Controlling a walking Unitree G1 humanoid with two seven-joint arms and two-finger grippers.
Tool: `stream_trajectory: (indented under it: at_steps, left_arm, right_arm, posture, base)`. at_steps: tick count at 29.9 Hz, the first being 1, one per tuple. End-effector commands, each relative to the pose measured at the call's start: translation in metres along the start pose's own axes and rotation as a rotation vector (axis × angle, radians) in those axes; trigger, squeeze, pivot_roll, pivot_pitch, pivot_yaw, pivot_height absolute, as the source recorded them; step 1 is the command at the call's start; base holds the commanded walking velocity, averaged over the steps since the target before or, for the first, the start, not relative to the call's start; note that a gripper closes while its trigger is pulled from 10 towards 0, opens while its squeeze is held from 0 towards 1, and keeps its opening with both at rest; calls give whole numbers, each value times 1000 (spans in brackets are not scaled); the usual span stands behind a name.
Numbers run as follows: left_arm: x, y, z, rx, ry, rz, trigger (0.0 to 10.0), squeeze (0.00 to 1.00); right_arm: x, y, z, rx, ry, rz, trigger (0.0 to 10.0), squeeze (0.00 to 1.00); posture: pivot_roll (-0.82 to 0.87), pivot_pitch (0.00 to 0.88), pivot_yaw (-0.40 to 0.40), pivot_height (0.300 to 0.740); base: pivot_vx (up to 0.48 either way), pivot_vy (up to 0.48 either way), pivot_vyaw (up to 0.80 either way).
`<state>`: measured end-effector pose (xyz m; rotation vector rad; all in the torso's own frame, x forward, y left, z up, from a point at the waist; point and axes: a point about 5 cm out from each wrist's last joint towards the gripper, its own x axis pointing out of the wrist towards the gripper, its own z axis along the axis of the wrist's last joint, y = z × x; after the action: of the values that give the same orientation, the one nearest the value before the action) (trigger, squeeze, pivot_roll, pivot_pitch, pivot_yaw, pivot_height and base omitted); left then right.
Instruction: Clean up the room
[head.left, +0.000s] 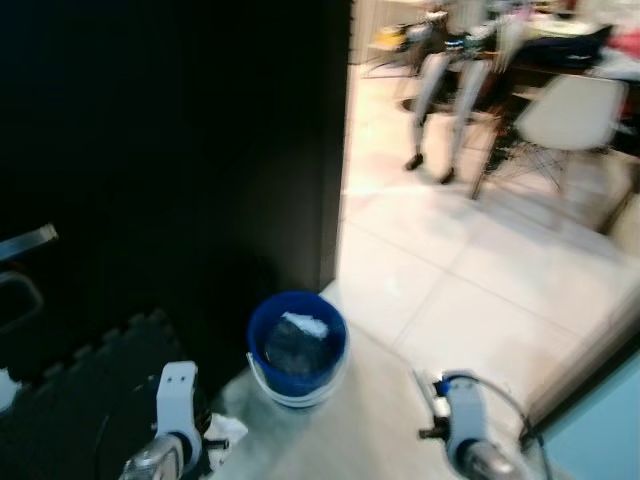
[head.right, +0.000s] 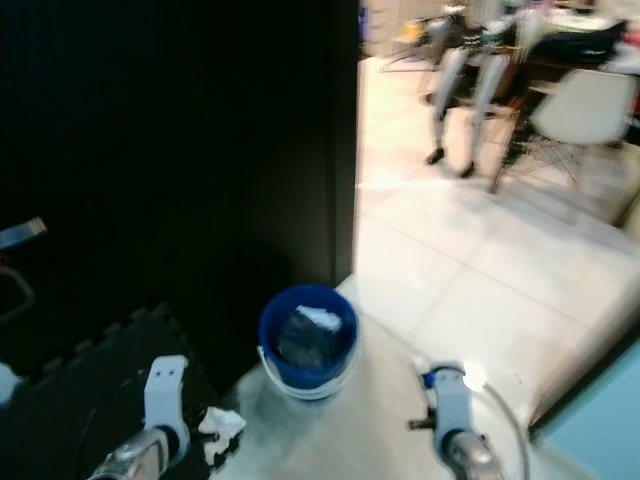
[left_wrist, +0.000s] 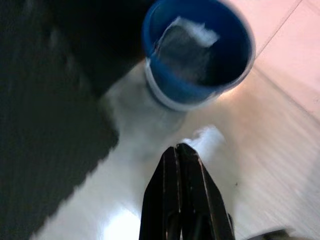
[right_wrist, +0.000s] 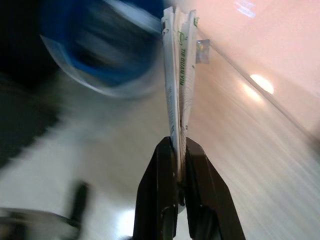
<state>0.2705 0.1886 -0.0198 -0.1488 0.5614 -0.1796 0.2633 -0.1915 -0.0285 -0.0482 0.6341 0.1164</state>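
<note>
bucket (head.left: 297, 346) blue, at dark wall's edge, pale floor (head.left: 450, 290) open beyond | right hand (right_wrist: 178, 150) pinching folded paper (right_wrist: 178, 75) beside bucket | left hand (left_wrist: 178, 155) pressed together on crumpled tissue (left_wrist: 205, 140)

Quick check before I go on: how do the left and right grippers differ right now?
The right gripper is shut on a flat white paper packet with green print; the left gripper is shut on a crumpled white scrap. The scrap in the left gripper and the packet in the right one are both off the floor. Both point toward the blue bucket.
</note>
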Motion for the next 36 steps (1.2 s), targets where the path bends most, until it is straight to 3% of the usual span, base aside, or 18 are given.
stream_trajectory:
  at_steps: [1, 8, 11, 17, 27, 30, 36]
  left_arm:
    - [5, -10, 9, 27, -31, -80, 10000, 0]
    - [12, -27, 21, 77, -46, -188, 10000, 0]
    - [13, -32, 24, 73, -58, -228, 10000, 0]
    - [19, -64, 36, 62, -77, -462, 10000, 0]
    - [20, -75, 41, 55, -68, -555, 10000, 0]
    - [19, -80, 39, 58, -51, -621, 10000, 0]
    - [19, -84, 38, 48, -51, -631, 10000, 0]
  right_arm:
    - [-5, -8, -13, -20, 42, -19, 10000, 0]
    - [0, -6, -2, 60, 28, -27, 10000, 0]
    - [0, -6, -1, 34, 33, -29, 10000, 0]
    - [1, -5, 0, 33, 27, -34, 10000, 0]
    - [1, -4, 3, 43, 15, -43, 10000, 0]
    - [2, -3, 6, 33, -2, -45, 10000, 0]
    - [2, -3, 6, 43, -5, -46, 10000, 0]
  posture:
    - [-14, 87, 38, 740]
    - [-20, 90, 49, 740]
    - [-22, 91, 51, 740]
    - [-24, 97, 54, 740]
    - [-23, 99, 64, 740]
    - [-20, 103, 67, 740]
    - [-19, 105, 69, 740]
  base:
    - [368, 0, 769]
    - [365, 0, -335]
    - [364, 0, -781]
    - [271, 0, -773]
    - [0, 0, -749]
    - [292, -361, 0]
    - [306, -365, 0]
